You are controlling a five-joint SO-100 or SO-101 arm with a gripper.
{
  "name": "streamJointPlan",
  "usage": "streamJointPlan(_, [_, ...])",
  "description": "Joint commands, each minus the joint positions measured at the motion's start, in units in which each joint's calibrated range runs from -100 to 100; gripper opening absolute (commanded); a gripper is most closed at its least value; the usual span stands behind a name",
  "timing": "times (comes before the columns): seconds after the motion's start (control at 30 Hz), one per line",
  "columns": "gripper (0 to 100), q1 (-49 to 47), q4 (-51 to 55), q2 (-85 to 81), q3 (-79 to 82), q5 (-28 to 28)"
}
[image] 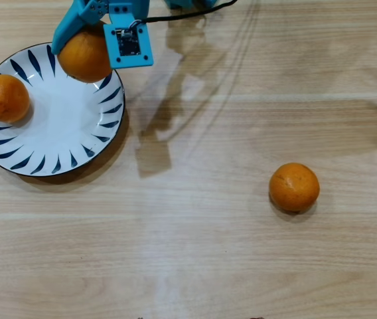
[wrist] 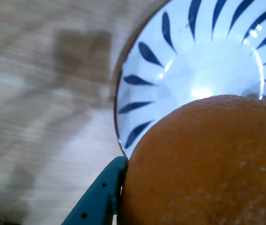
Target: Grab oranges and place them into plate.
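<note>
The white plate (image: 56, 133) with dark blue petal strokes lies at the upper left of the overhead view. One orange (image: 4, 98) rests on its left rim area. My blue gripper (image: 85, 46) is shut on a second orange (image: 83, 56), held over the plate's upper right rim. A third orange (image: 294, 187) sits on the wooden table at the right, far from the plate. In the wrist view the held orange (wrist: 203, 164) fills the lower right, a teal finger (wrist: 100, 197) presses its left side, and the plate (wrist: 170, 61) lies beyond it.
The wooden table (image: 195, 252) carries nothing else in view. A black cable (image: 188, 14) runs from the arm along the top edge, and the arm's shadow falls to the right of the plate.
</note>
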Motion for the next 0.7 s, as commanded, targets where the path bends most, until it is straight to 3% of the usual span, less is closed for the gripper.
streamJointPlan(0.0, [35, 6.0, -3.3, 5.7, -5.3, 3.2])
streamJointPlan(0.2, [36, 8.1, -8.8, 14.1, -5.3, 5.2])
streamJointPlan(0.33, [46, 7.6, -10.6, 14.5, -5.0, 7.1])
streamJointPlan(0.67, [46, 5.0, -9.7, 13.4, -5.5, 5.9])
